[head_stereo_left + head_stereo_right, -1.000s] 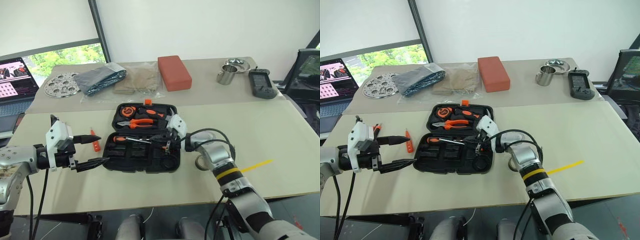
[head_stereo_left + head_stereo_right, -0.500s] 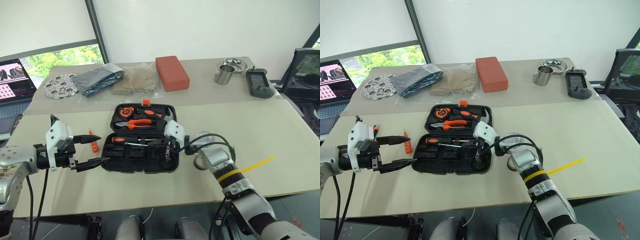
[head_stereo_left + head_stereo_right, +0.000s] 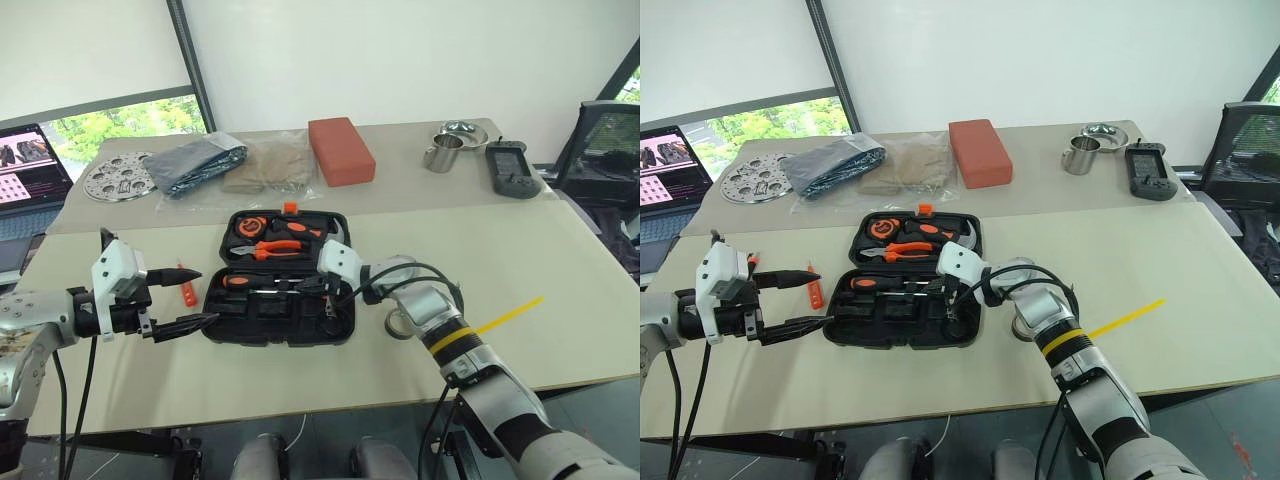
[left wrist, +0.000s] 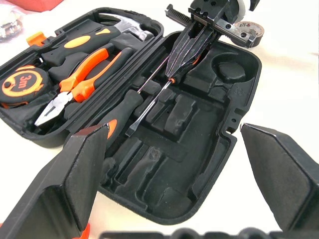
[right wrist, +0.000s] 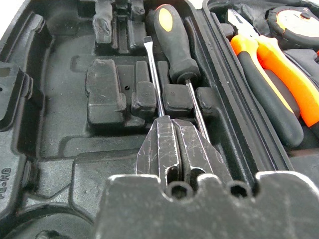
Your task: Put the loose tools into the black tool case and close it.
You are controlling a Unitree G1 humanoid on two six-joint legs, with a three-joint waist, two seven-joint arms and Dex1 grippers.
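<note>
Tool case lies open on desk; my right hand clamps a screwdriver shaft over its slots, left hand wide open, empty, beside small orange screwdriver; brick-red block behind.

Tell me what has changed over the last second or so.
The right end effector, shut on a long screwdriver, edged leftward over the black tool case. The left end effector stayed open beside the case, and the small orange screwdriver stayed on the table.

A long beige desk fronts a plain white wall. A window shows green trees at left; a black chair stands at right.
</note>
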